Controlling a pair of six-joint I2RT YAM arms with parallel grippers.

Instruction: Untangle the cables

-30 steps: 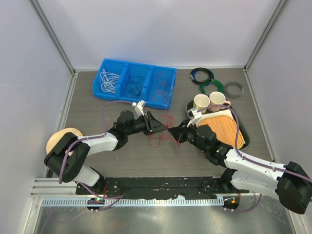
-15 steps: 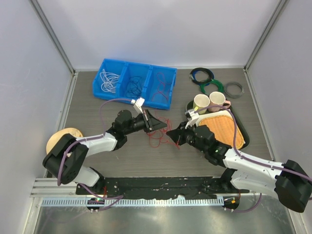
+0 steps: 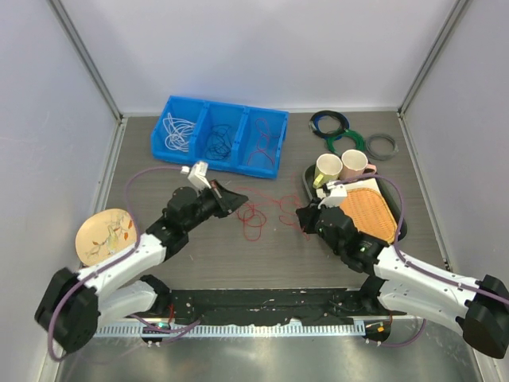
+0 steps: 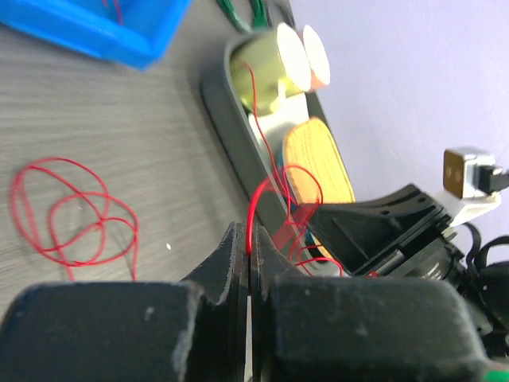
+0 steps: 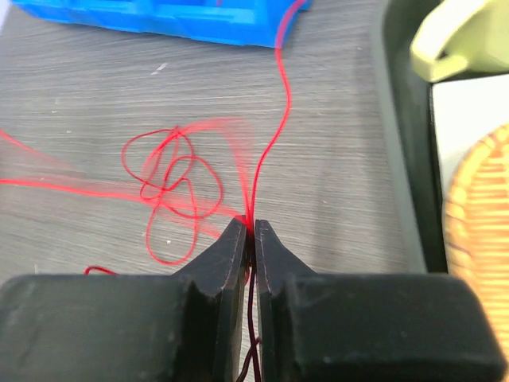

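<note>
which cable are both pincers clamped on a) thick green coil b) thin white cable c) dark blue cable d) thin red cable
d: each wrist view shows the thin red cable pinched between shut fingers, by the left pincer and the right pincer alike.

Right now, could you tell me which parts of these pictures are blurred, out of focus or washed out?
Right wrist view: the thin red cable smears into pale ghost strands beside the right gripper, which is itself soft at close range. Left wrist view: the same cable ghosts above the blurry left gripper, and the pale green ceramic mug has a washed-out rim. Top external view: the moving left arm is blurred, the rest sharp and evenly lit.
</note>
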